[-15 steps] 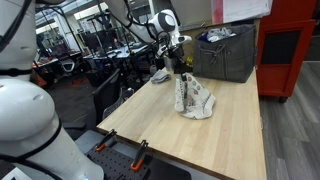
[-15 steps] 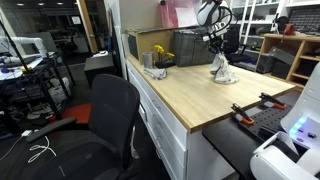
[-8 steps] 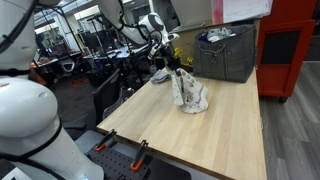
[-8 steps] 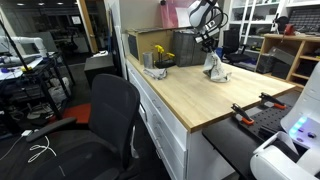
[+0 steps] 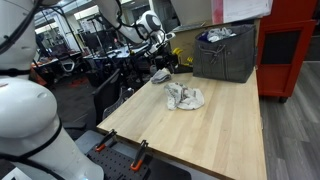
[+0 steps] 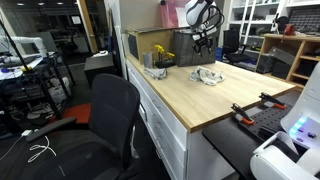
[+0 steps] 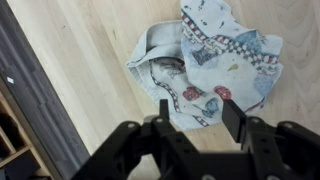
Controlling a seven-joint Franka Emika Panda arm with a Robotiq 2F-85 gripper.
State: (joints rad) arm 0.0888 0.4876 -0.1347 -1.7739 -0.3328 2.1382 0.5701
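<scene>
A patterned cloth (image 5: 184,96) lies crumpled in a low heap on the wooden table (image 5: 225,140), seen also from the side as the cloth (image 6: 207,75) on the table (image 6: 185,100). My gripper (image 5: 168,64) hangs above the cloth's far edge, apart from it, and in an exterior view the gripper (image 6: 203,44) is well above the heap. In the wrist view the gripper (image 7: 198,108) is open, its two dark fingers spread with nothing between them. The cloth (image 7: 200,55) lies straight below on the pale wood.
A dark fabric bin (image 5: 225,52) stands at the back of the table, with a small pale object (image 5: 160,75) near the far edge. Orange-handled clamps (image 5: 140,150) grip the near edge. An office chair (image 6: 105,120) stands beside the table. A red cabinet (image 5: 285,50) is behind.
The gripper held the cloth up by its top, then opened. The cloth has dropped into a flat heap on the table, and the gripper now stands clear above it.
</scene>
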